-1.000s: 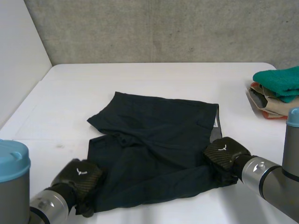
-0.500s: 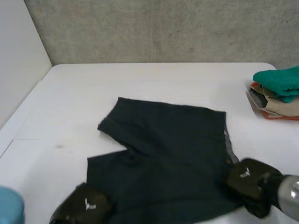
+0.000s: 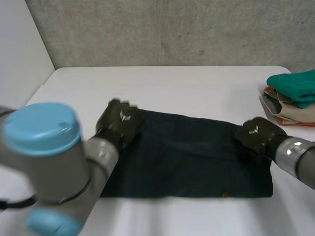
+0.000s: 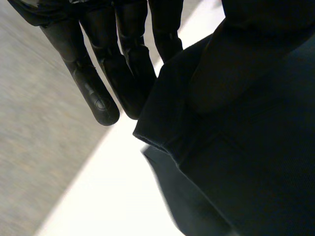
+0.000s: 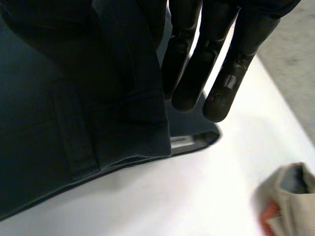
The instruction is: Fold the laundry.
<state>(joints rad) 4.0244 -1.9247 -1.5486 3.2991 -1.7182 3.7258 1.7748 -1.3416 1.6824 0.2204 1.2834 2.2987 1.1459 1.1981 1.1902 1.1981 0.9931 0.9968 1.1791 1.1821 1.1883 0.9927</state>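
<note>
**Head view:** from high at 6 o'clock, looking down across the desk [image 3: 197, 83] toward the wall [image 3: 172, 29] at 12 o'clock.

**Wrist views:** close along the left robot hand [image 4: 93, 88] and right robot hand [image 5: 199, 73], sharing with the head view the corners of the dark cloth [image 3: 187, 157] at 10 and 2 o'clock.

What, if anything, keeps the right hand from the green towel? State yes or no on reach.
Probably yes, once freed: bare table lies between the right hand and the pile under the green towel, but the hand pinches the dark shorts' corner.
</note>
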